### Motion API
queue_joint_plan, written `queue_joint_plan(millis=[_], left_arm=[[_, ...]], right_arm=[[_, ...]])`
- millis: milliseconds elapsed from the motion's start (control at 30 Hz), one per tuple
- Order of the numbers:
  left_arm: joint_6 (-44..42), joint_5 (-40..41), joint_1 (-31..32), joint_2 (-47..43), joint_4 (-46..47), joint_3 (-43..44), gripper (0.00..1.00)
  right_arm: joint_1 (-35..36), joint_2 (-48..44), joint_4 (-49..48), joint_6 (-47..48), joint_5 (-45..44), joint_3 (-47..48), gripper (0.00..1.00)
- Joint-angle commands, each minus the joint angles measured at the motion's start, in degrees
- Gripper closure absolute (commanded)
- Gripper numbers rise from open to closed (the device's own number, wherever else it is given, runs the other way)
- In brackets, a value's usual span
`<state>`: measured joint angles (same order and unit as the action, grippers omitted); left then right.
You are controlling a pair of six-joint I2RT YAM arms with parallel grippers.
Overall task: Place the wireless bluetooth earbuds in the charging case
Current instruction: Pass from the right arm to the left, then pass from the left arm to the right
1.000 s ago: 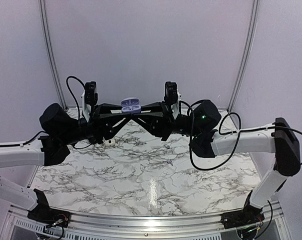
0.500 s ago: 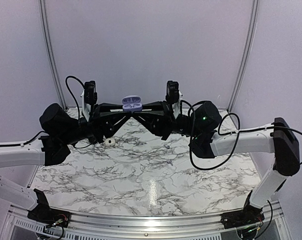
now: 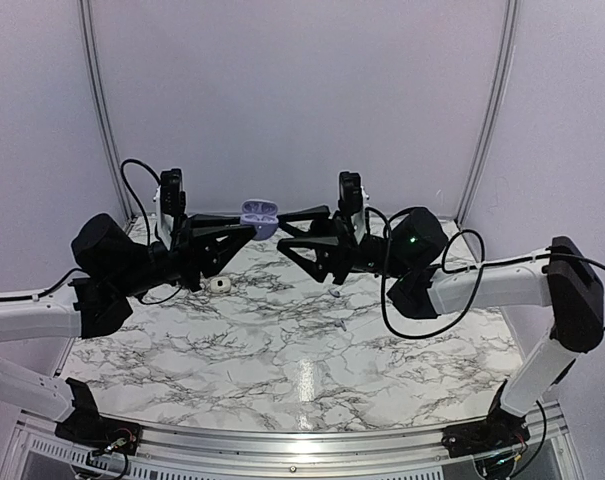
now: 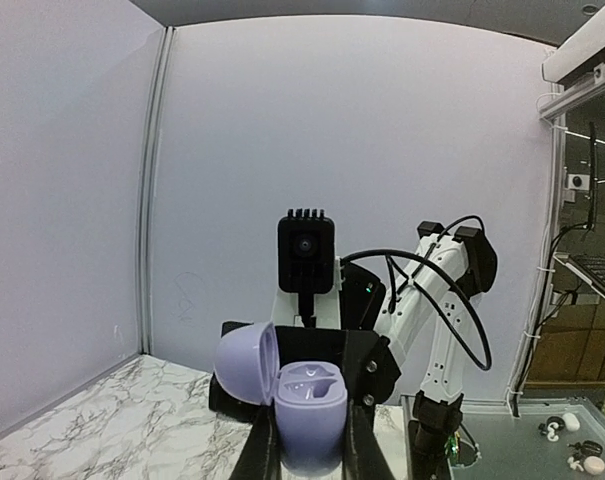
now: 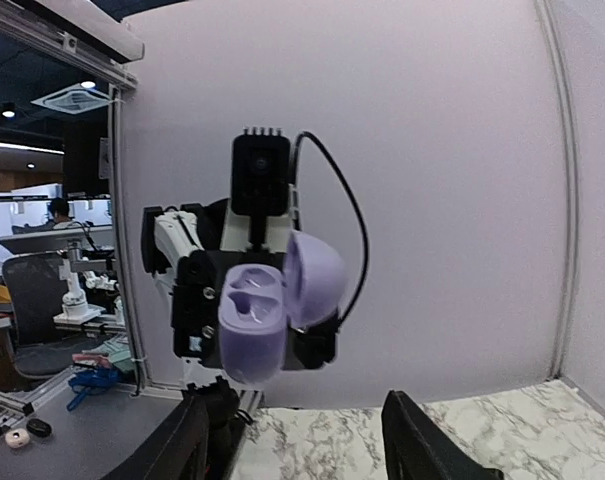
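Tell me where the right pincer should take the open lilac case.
Probably the body of the lilac case, above where the left pincer clamps it, approached from the right with jaws across its flanks; the hinged lid stands open and would swing.

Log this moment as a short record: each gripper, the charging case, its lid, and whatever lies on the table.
left gripper: shut on the charging case, held up off the table
right gripper: open, nothing between its fingers, facing the case but apart from it
lid: swung open
case wells: empty, no earbuds sit in them
table: marble-patterned
small white object: lies on the table under the left arm, too small to identify
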<state>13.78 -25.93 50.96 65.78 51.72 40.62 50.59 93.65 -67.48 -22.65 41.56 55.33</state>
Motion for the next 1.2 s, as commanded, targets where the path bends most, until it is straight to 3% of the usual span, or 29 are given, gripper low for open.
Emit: queue_joint_plan(millis=[0, 67, 167, 300, 467, 600, 800, 1167], left_arm=[[-4.08, 6.23, -0.04, -5.43, -5.76, -3.97, 1.00], [-4.11, 6.05, -0.14, -6.19, -5.93, -5.51, 1.00], [-3.90, 4.93, -0.09, -6.02, -6.20, -5.70, 1.00], [-5.66, 4.69, -0.15, -6.77, -7.67, -5.68, 1.00], [-6.55, 3.47, -0.10, -6.52, -8.13, -4.87, 1.00], [-6.31, 2.05, -0.15, -5.36, -8.13, -3.65, 1.00], [-6.16, 1.70, -0.01, -4.66, -8.13, -2.63, 1.00], [-5.02, 2.36, 0.02, -4.43, -8.13, -2.90, 1.00]], right_arm=[[-4.57, -5.53, 3.99, 0.55, 0.00, -3.18, 0.48], [-4.90, -6.14, 5.77, 1.38, 0.18, -3.01, 0.55], [-4.89, -5.15, 7.37, 1.40, 3.54, -1.41, 0.42], [-4.63, -3.62, 14.07, 2.32, 9.33, 2.49, 0.38], [-2.33, -2.06, 20.49, 3.04, 12.26, 5.38, 0.44], [-1.11, -0.06, 19.90, 0.98, 12.26, 6.08, 0.50], [-0.47, 3.00, 11.22, -5.60, 14.05, 6.11, 0.54], [0.71, 1.54, 15.49, -1.40, 11.98, 7.40, 0.58]])
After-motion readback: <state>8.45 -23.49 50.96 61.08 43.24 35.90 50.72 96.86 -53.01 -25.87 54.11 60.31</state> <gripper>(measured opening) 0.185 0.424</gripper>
